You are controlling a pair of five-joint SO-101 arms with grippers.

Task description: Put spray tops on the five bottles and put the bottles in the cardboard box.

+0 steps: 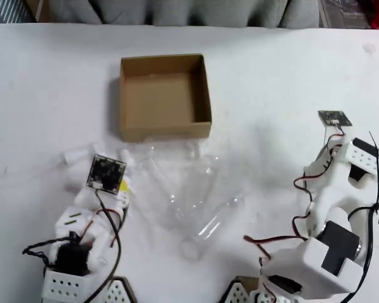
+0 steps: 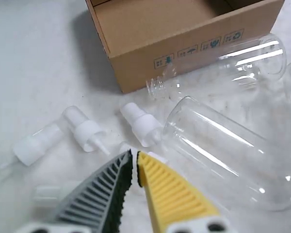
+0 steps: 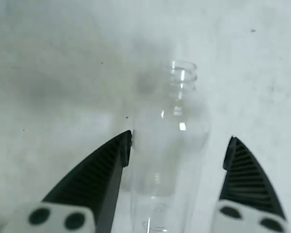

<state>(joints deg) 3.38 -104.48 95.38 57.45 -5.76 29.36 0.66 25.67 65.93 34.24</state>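
High view: one cardboard box [image 1: 167,130] sits open on the desk [image 1: 271,76], with a heap of clear bottles [image 1: 196,202] at its 6 o'clock; I cannot count them. Left tool [image 2: 134,158] is closed, tips together, near three spray tops [image 2: 87,132]. Right tool [image 3: 177,141] gapes around one bottle [image 3: 170,121].

We find the cardboard box [image 1: 165,95] at the far middle of the table [image 1: 271,76]. Bottles [image 1: 202,208] lie just near of it. Spray tops [image 2: 85,131] lie to their left, just beyond the left gripper [image 2: 135,155]. At the right, another bottle [image 3: 172,111] lies between the right gripper's [image 3: 179,137] parted jaws.
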